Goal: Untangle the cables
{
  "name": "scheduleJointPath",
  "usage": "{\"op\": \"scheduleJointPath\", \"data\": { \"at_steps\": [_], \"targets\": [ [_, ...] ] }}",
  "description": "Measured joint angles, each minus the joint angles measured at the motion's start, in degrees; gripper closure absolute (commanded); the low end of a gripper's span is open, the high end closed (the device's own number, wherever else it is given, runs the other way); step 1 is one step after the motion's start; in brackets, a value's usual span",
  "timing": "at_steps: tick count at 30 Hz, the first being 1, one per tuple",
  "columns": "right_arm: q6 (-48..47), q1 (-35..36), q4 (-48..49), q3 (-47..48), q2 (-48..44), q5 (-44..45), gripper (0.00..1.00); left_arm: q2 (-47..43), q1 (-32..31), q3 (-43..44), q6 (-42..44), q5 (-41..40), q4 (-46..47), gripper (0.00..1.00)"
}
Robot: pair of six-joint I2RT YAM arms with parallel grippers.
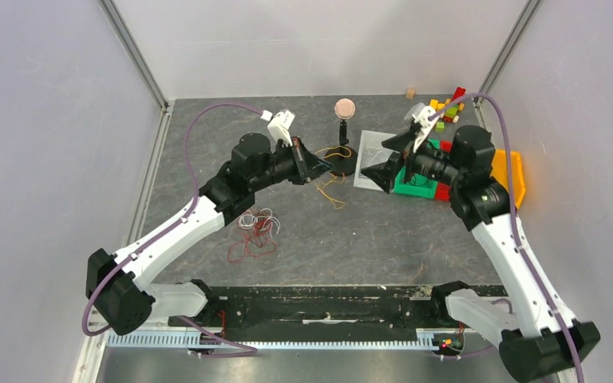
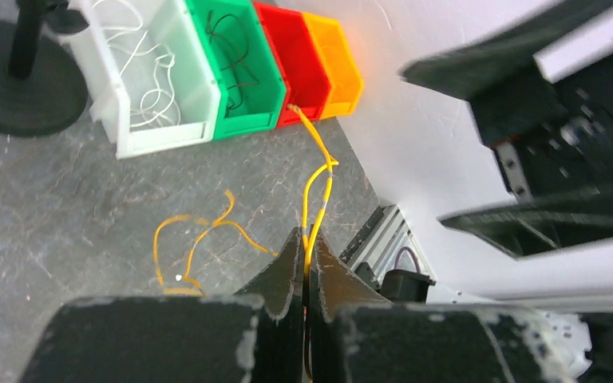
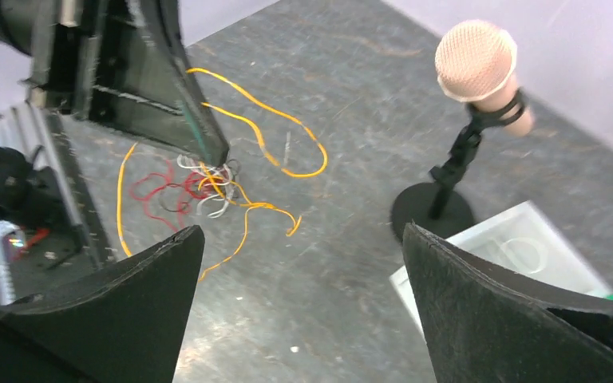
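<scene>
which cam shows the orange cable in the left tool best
Left wrist: the orange cable runs right into the shut left tool, pinch visible. Top external shows only thin orange loops nearby; right wrist shows its loops, with the pinch unclear.

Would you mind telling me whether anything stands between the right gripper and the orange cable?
Nothing visible does. The right gripper is open, with only table between it and the orange cable pinched in the left gripper; the microphone stand is off to one side.
</scene>
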Motion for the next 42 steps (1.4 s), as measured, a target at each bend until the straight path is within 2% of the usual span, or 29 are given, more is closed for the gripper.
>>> {"op": "scheduleJointPath", "data": {
  "at_steps": [3, 5, 9, 12, 14, 15, 16, 17, 18, 25, 26, 27, 29, 30, 32, 35, 42],
  "targets": [
    [-5.4, 2.3, -0.9, -0.8, -4.1, 2.2, 0.02, 1.2, 0.2, 1.2, -3.3, -2.0, -3.3, 0.98],
    [-8.0, 6.5, -1.2, -1.1, -5.7, 2.5, 0.03, 1.9, 0.2, 1.9, -5.5, -2.6, -5.1, 0.98],
    [-11.1, 13.9, -1.9, -1.1, -4.3, 2.8, 0.09, 2.7, 0.2, 2.4, -9.4, -2.8, -6.4, 0.98],
    [-13.6, 16.5, -2.8, -1.6, -1.3, 3.2, 0.20, 2.7, 0.2, 2.5, -11.7, -2.4, -6.2, 0.98],
    [-15.4, 17.7, -3.7, -3.0, 0.1, 4.1, 0.51, 2.7, 0.4, 2.5, -12.9, -2.0, -6.1, 0.98],
    [-16.2, 18.2, -4.2, -3.8, 0.4, 4.8, 0.73, 2.7, 0.5, 2.5, -13.5, -1.8, -6.1, 0.98],
    [-17.4, 18.6, -4.8, -4.3, 0.6, 5.3, 0.90, 2.7, 0.7, 2.5, -14.1, -1.6, -6.0, 0.98],
    [-18.3, 19.0, -5.2, -4.7, 0.6, 6.3, 1.00, 2.7, 0.9, 2.5, -14.8, -0.9, -5.8, 0.98],
    [-19.0, 19.4, -5.3, -4.8, 0.7, 7.5, 1.00, 2.7, 1.0, 2.5, -15.5, -0.1, -5.4, 0.98],
    [-23.8, 20.1, -3.1, -4.9, -0.2, 22.9, 1.00, 1.9, 2.1, 0.3, -18.0, 9.1, -1.7, 0.98],
    [-24.8, 20.1, -2.7, -4.9, -0.6, 24.4, 0.98, 1.6, 2.1, -0.4, -18.2, 10.4, -1.6, 0.98],
    [-25.6, 20.1, -2.5, -4.9, -1.1, 25.3, 0.83, 1.5, 2.1, -1.0, -18.4, 11.4, -1.6, 0.98],
    [-27.4, 20.3, -2.5, -4.9, -2.4, 26.3, 0.40, 1.5, 2.2, -2.0, -19.3, 13.6, -1.6, 0.98],
    [-27.5, 20.3, -2.7, -4.9, -2.9, 26.7, 0.22, 1.5, 2.2, -2.1, -19.4, 13.9, -1.6, 0.98],
    [-28.3, 20.2, -3.7, -4.2, -3.4, 26.9, 0.09, 1.5, 2.2, -2.2, -19.7, 14.7, -1.4, 0.98],
    [-29.2, 20.0, -6.2, -3.5, -3.6, 24.8, 0.02, 1.6, 2.5, -2.1, -20.0, 15.4, -0.9, 0.98],
    [-27.1, 20.0, -9.8, -2.7, -3.2, 17.2, 0.02, 2.6, 2.6, -2.0, -20.1, 16.8, 0.2, 0.98]
  ]
}}
